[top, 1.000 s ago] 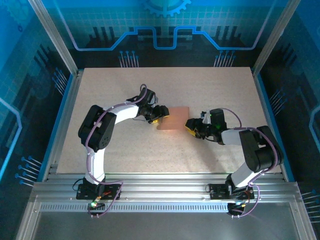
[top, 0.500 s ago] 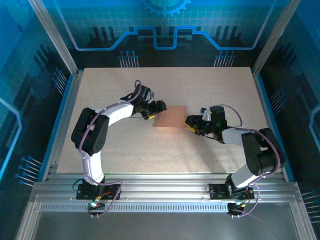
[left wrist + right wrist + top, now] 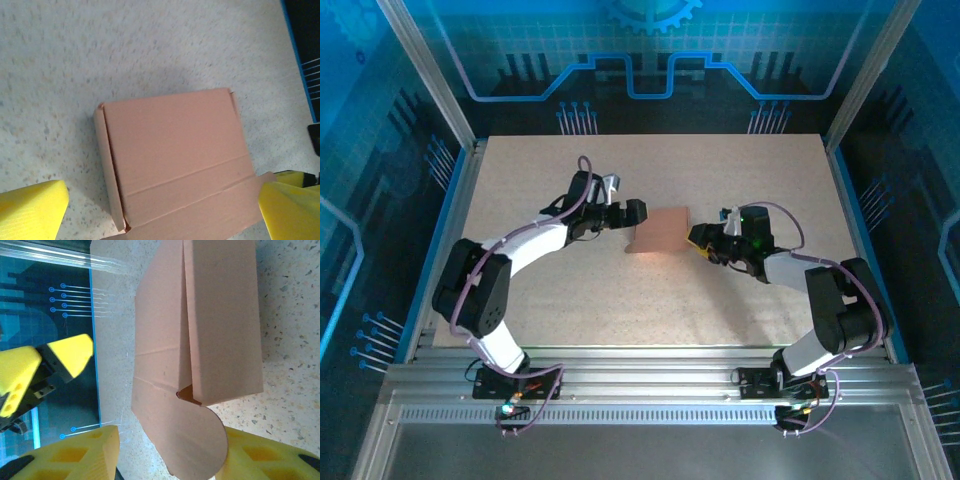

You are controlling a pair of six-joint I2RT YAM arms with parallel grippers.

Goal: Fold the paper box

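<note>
Salmon-orange cardboard, the paper box lies near the middle of the desk, partly folded. Over the past second the left jaws have spread wide and that arm has drawn back toward the upper left of the overhead frame. They now stand released, just beside the box's left edge. In the left wrist view the yellow pads sit far apart in the bottom corners, with the box clear of them. The right jaws have stayed at the box's right edge, half parted around a rounded flap. One pad touches the cardboard and the other stands off it, so this looks like a steadying contact, not a pinch. The left side isn't done yet, as a flap still sticks out at the lower left; the rounded flap is probably next.
</note>
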